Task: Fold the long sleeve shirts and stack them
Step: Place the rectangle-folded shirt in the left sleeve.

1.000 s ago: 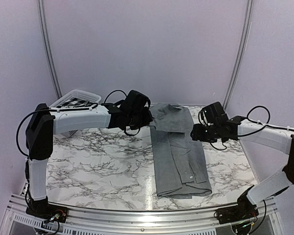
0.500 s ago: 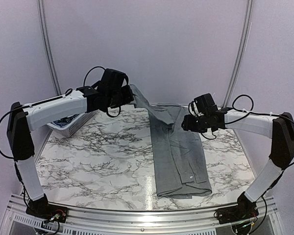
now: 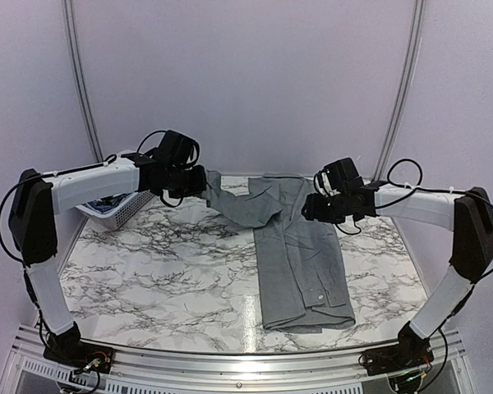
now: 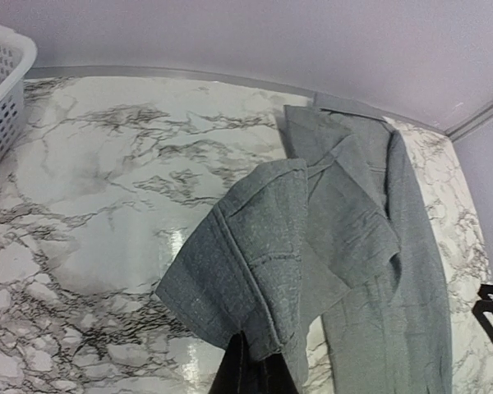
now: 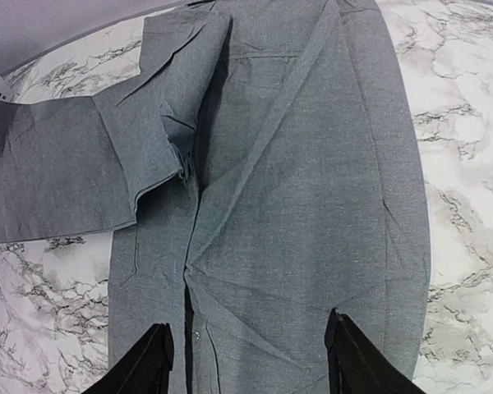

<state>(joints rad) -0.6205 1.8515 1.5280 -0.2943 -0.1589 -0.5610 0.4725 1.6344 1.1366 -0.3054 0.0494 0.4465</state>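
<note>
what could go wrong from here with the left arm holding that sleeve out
1. The left gripper grips the sleeve only near its cuff end, so it might slip free mid-fold.
2. The right gripper is open over the grey shirt, pinning nothing; a tug on the sleeve could drag the folded body across the table.
3. The left arm passes close by the white basket and might bump it.

Matt grey woven cloth shirt on glossy marble-patterned table.
</note>
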